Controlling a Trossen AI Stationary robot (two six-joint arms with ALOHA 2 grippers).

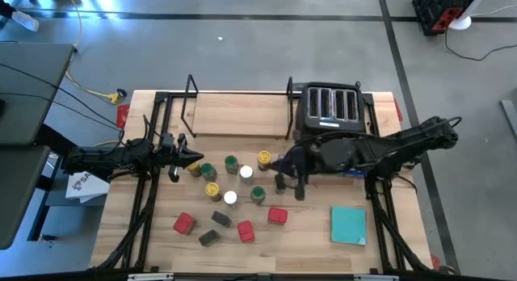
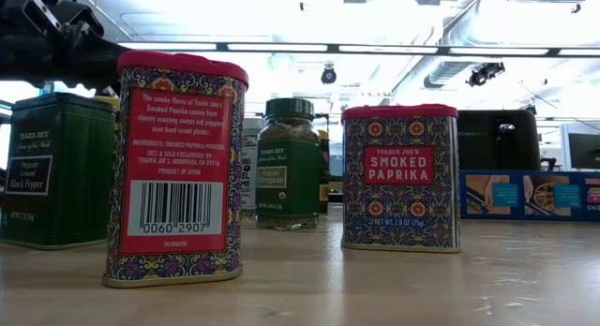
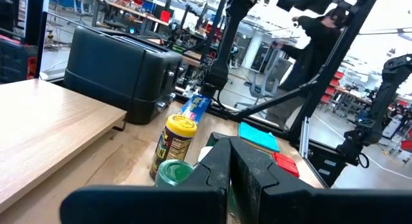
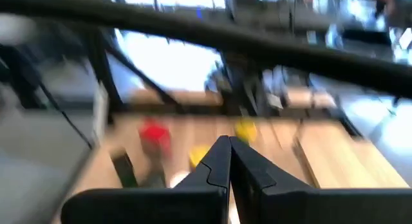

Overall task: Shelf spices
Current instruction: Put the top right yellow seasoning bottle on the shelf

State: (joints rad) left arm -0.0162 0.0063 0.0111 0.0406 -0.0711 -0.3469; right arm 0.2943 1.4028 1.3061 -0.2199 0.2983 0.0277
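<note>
High view: shelf (image 1: 242,113) sits upper middle of the frame with nothing on its plank, so as far as I can see zero spices are shelved. Toaster (image 1: 332,108) is just right of it.
High view, spices: all loose in a cluster below the shelf, center of frame. Yellow-lid jar (image 1: 264,159), green-lid jar (image 1: 231,163), white-lid jar (image 1: 230,199), red tin (image 1: 183,224) and dark tin (image 1: 209,237) lower left, teal square (image 1: 348,224) lower right.
High view, arms: left gripper (image 1: 192,159) at the cluster's left edge, right gripper (image 1: 282,164) at its right edge; neither is carrying anything.
Low view: paprika tin (image 2: 400,176) and a second red-lidded tin (image 2: 176,167) up front, green jar (image 2: 288,162) behind, all standing on the table.
Left wrist view: left gripper (image 3: 230,161) pinched shut on nothing, a yellow-lid jar (image 3: 172,144) just past it.
Right wrist view: right gripper (image 4: 230,161) shut too, empty; rest is a blur.
Progress: basically at the start, the whole lot is left to go.
</note>
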